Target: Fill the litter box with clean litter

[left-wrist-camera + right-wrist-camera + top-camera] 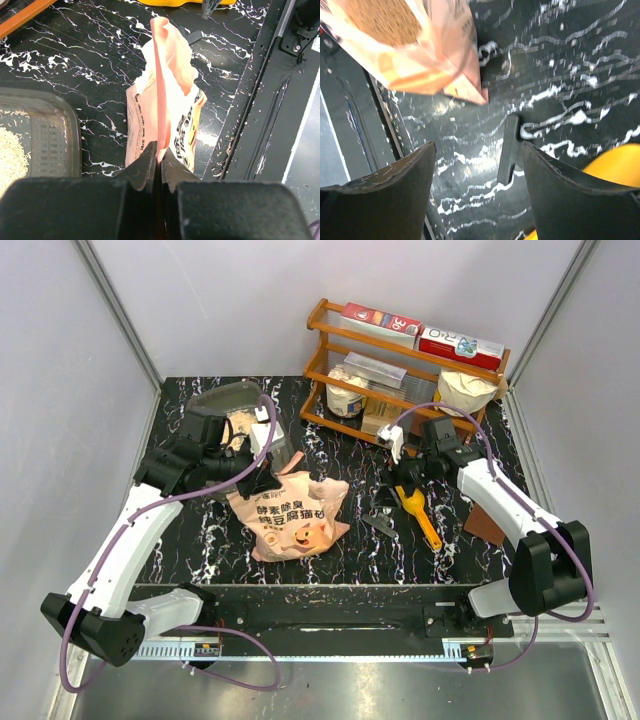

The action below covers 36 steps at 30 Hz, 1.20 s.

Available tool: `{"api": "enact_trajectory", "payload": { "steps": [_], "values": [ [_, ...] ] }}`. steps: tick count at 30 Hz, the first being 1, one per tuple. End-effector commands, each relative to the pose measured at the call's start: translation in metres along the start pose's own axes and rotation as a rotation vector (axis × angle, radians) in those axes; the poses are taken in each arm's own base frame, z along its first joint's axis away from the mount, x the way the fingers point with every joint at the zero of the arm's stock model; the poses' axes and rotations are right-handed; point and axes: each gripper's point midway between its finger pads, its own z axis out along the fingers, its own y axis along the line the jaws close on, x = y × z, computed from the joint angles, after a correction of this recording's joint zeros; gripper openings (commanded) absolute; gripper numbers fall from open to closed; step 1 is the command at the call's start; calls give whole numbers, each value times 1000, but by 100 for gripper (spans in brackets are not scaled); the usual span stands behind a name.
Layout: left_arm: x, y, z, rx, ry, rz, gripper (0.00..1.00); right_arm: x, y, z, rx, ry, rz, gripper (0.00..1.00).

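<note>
left gripper (160,150): pinched tight on top edge of pink bag (170,70).
litter box (215,395): 11 o'clock of bag, some clean litter (10,152) inside.
right gripper (479,147): spread wide, holding nothing, beside yellow scoop (420,515), 3 o'clock of bag.

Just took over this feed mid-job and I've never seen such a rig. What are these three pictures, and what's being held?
Two robot arms stand at a black marbled table. The wide picture looks down from above and behind them; the other two come from a camera on each wrist. The left gripper is shut on an edge of the pink bag. The right gripper is open and empty, above the table beside the yellow scoop. The litter box, far left, holds some litter. A wooden rack stands at the back.
</note>
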Motion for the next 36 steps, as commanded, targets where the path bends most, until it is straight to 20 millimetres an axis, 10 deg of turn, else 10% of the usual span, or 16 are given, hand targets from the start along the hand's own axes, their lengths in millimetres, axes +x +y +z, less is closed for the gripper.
{"api": "enact_trajectory", "payload": {
  "steps": [1,4,12,20,29,36],
  "values": [
    [-66,2,-30,-77,-208,220,12,-70,16,0,-107,-245,-67,75],
    [-59,7,-35,-129,-175,196,49,-81,18,11,-142,-251,-125,76],
    [-8,31,-80,-415,-91,153,82,-106,43,40,-211,-251,-263,76],
    [51,45,-74,-478,-25,37,82,-115,58,57,-266,-244,-320,77],
    [42,30,-44,-289,-115,95,70,-159,52,51,-198,-281,-108,76],
    [40,25,-36,-251,-168,102,60,-129,54,68,-119,-160,-150,76]
  ]
}}
